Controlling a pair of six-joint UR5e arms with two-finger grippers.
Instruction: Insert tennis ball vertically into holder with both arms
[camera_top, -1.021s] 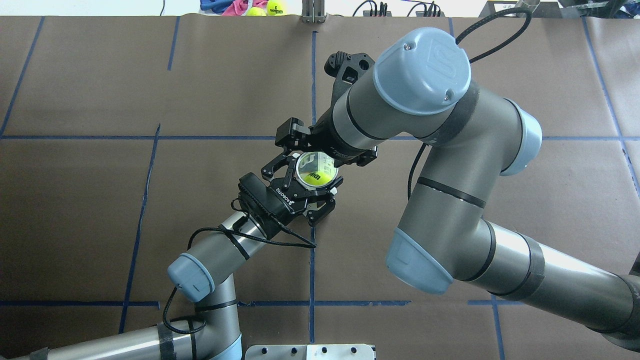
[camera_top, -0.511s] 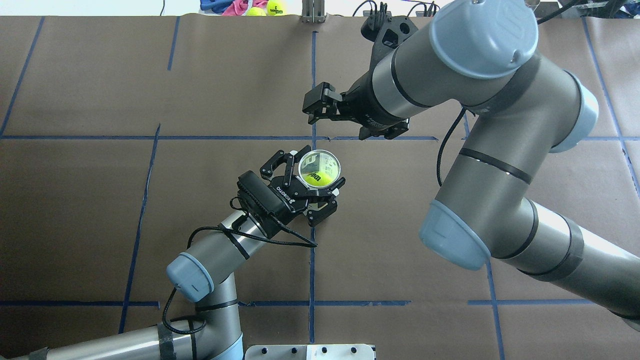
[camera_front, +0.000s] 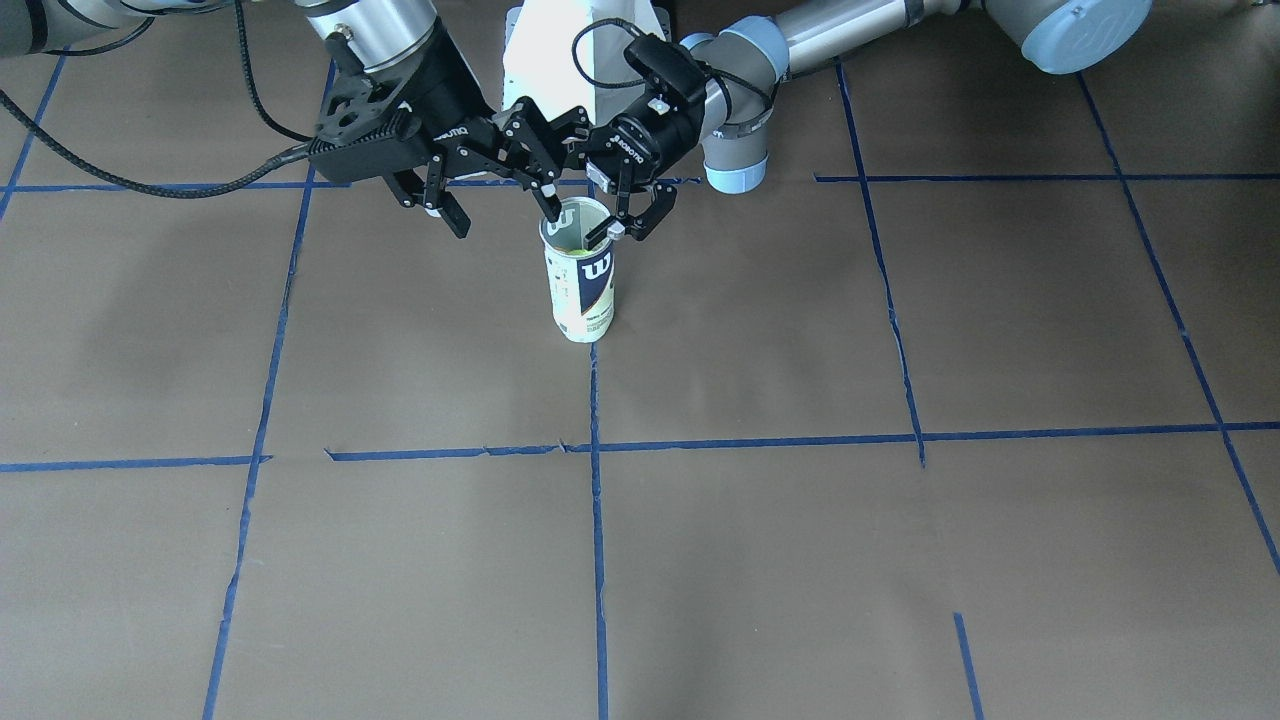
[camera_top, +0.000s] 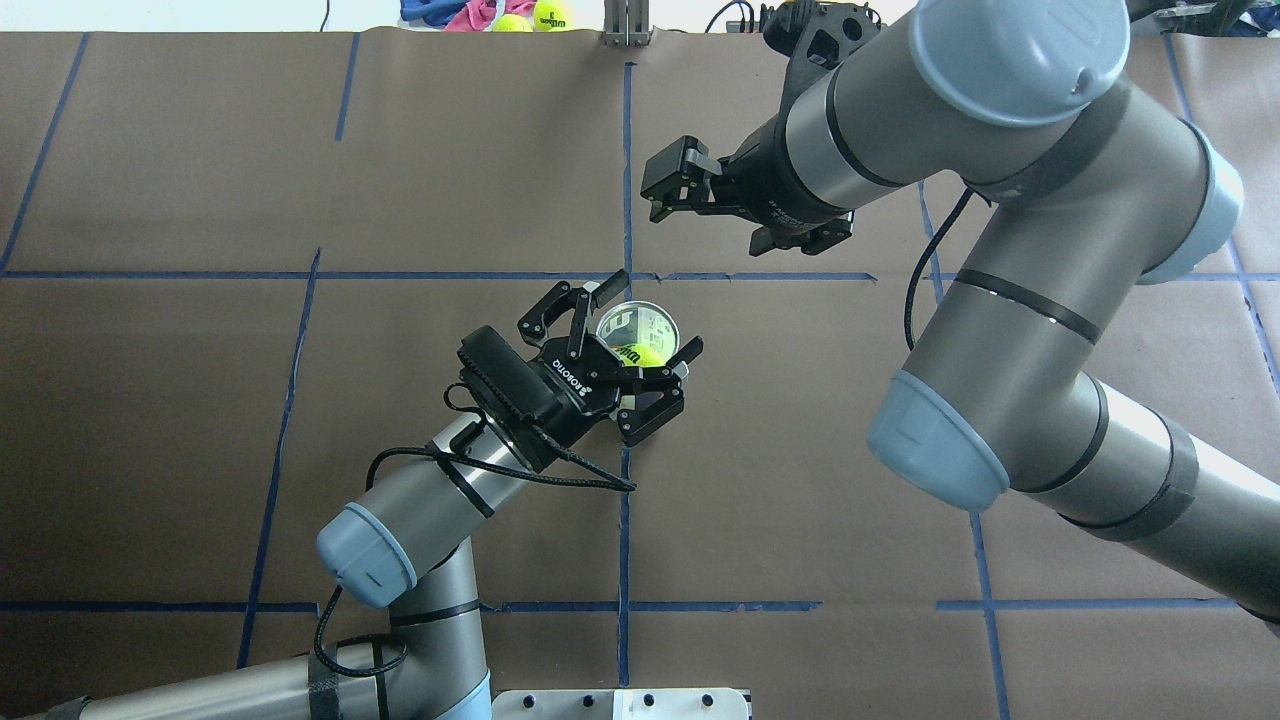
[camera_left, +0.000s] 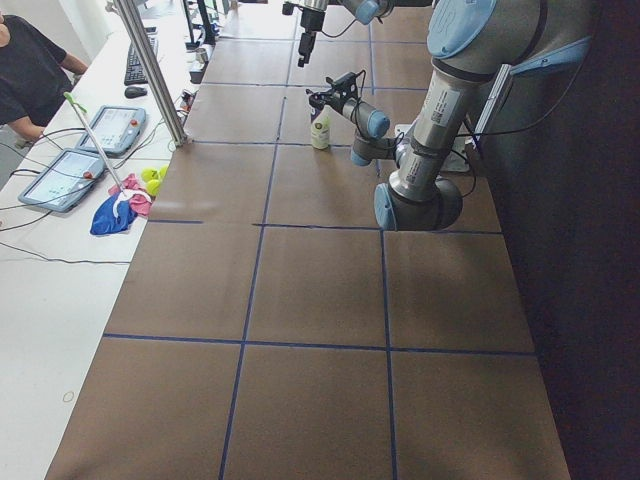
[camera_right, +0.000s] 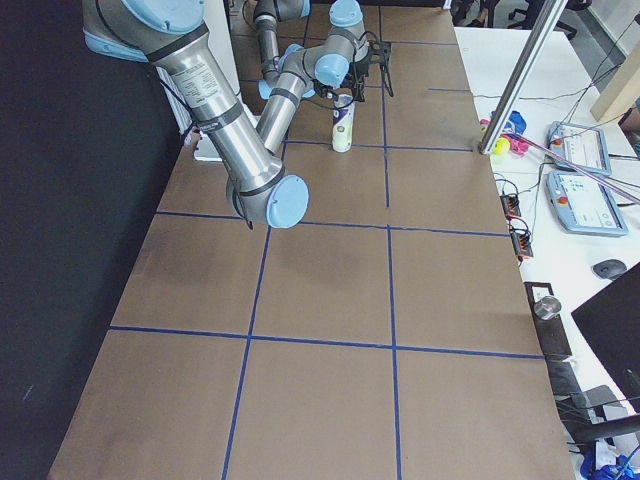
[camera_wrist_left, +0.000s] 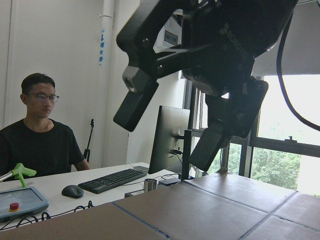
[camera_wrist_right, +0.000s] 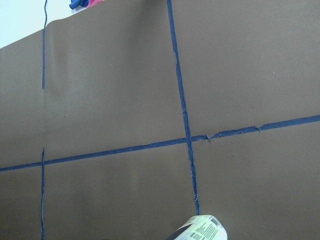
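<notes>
Brown paper, matte and creased, covered the table (camera_top: 180, 420), squared off by blue tape (camera_top: 624, 560). Nearest the base, the left arm (camera_top: 430, 500), smooth grey metal with a pale blue cap, reached forward and low. That brought the left gripper (camera_top: 651, 316) to the can (camera_front: 583, 290) from the side, near its rim. Its black jointed fingers stood apart, one on each side of the mouth, and I could not tell whether either pad touched the plastic. The can, a clear thin-walled cylinder with a white and navy label, stood upright on its own base with its round mouth facing up, as a vertical drop needs. The ball (camera_top: 648, 353), fuzzy yellow-green, sat inside it below the rim, so the insertion looked done, and what remained was probably for the arms to draw clear. Beyond the can, the right gripper (camera_top: 735, 212) hung higher and well apart from it, pointing down, fingers spread and holding nothing, probably to leave the mouth free. At the far edge lay spare balls (camera_top: 553, 14) beside soft pink and blue cloths (camera_top: 470, 16)
</notes>
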